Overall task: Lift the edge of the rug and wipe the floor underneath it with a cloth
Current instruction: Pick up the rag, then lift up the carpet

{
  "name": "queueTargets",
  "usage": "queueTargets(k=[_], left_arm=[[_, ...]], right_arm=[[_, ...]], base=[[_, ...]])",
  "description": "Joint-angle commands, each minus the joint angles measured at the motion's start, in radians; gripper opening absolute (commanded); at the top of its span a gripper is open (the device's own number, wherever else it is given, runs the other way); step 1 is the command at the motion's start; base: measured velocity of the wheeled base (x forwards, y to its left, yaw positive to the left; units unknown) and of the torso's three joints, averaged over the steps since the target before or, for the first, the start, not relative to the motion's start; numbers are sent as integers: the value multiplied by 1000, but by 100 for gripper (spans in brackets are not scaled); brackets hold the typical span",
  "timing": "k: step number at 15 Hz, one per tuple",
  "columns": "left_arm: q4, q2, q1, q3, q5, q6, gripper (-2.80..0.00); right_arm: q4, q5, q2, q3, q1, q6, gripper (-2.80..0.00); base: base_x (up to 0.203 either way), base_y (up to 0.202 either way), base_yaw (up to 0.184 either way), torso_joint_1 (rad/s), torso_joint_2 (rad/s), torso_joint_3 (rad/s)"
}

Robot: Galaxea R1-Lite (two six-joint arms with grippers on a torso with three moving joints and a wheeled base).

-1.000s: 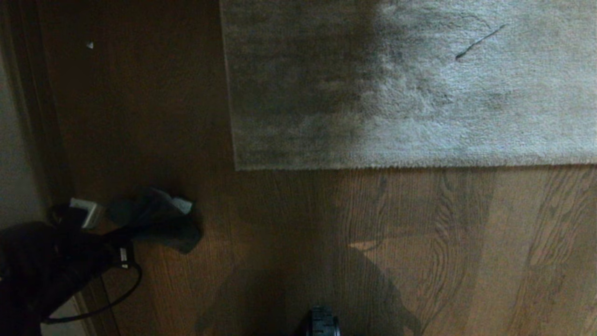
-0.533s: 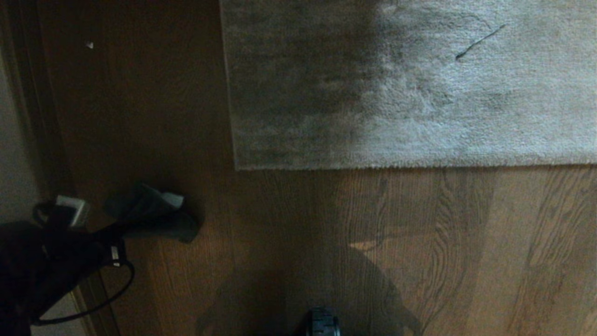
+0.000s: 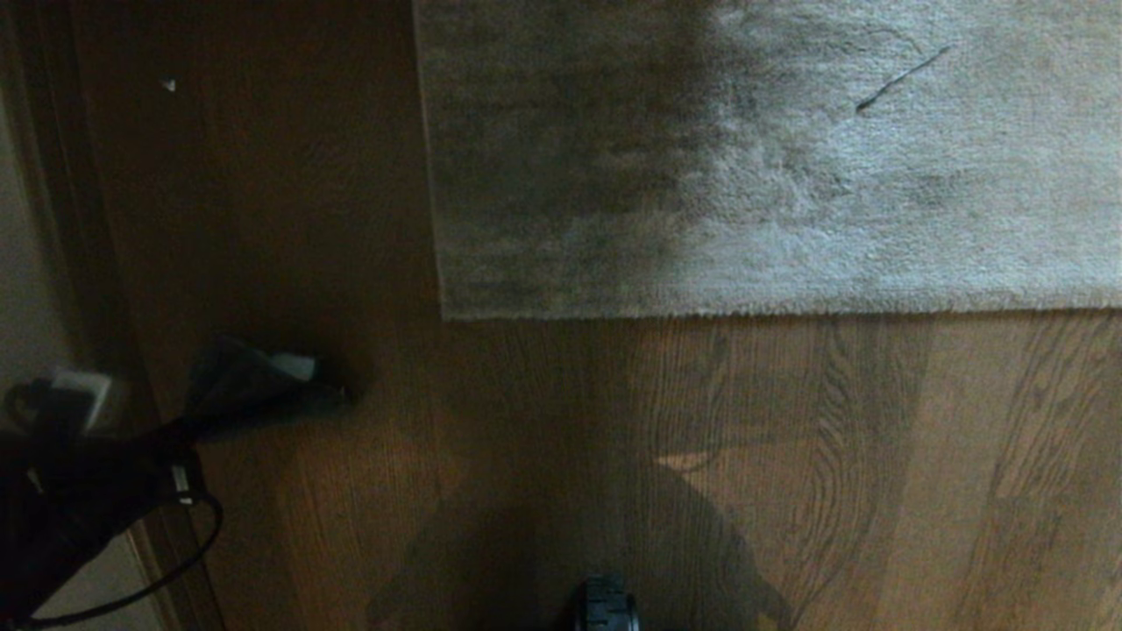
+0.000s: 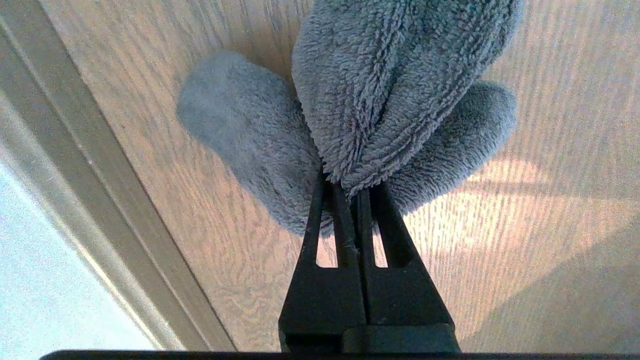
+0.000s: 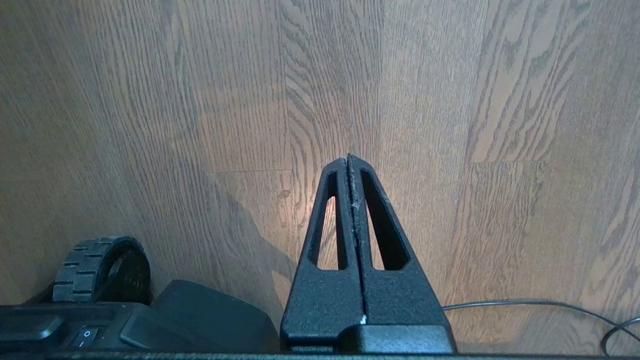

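Left gripper [image 4: 350,182], pinching cloth [image 4: 380,90], has seemingly drifted left.

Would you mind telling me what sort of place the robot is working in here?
Probably a room in a home: wood-plank floor, a large grey pile rug lying on it, and what looks like a baseboard along the wall.

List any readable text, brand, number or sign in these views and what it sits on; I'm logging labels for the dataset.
"O" and "–": on/off marks on a rocker switch on the robot's dark base, seen in the right wrist view.
No other text reads anywhere: the rug, the floor, the cloth and both tools carry none.
A small white tag on the left arm is too blurred to read.
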Motion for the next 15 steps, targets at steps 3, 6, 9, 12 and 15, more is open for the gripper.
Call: queueTargets(k=[3, 6, 9, 12, 15], left_arm=[[-48, -79, -13, 74, -4, -1, -280], [-48, -140, -80, 88, -37, -27, -280], [-48, -201, -150, 88, -34, -33, -280], [-15, -298, -207, 88, -30, -34, -280], [132, -435, -254, 88, -28, -34, -280]], right_arm=[[0, -1, 0, 0, 0, 0, -280], [0, -1, 0, 0, 0, 0, -280], [0, 0, 0, 0, 0, 0, -280], [0, -1, 1, 0, 0, 0, -280], [0, -1, 0, 0, 0, 0, -280]], base=[[0, 0, 0, 0, 0, 0], [0, 0, 0, 0, 0, 0], [0, 0, 0, 0, 0, 0], [0, 0, 0, 0, 0, 0], [0, 0, 0, 0, 0, 0]])
